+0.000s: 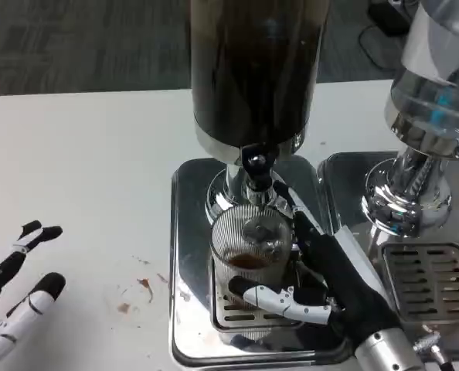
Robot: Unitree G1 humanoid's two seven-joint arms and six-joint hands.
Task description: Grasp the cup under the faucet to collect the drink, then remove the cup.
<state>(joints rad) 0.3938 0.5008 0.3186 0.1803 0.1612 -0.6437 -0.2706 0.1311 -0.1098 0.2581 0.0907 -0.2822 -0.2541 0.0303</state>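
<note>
The right hand (322, 274) wraps its fingers around the ribbed glass cup (249, 267), which stands on the drip tray (237, 313) under the faucet (254, 166) of the dark drink dispenser (253, 69). A little brown drink lies inside. The left hand (17, 286) waits at near left, fingers spread, holding nothing. Risk, in my judgement — a tilted lift could spill, or the rim could strike the faucet. No readable writing or brand.

bright, even overhead light (slightly soft focus throughout); glare streaks the chrome drip tray (187, 232), faint shadows on the white worktop (83, 170).
</note>
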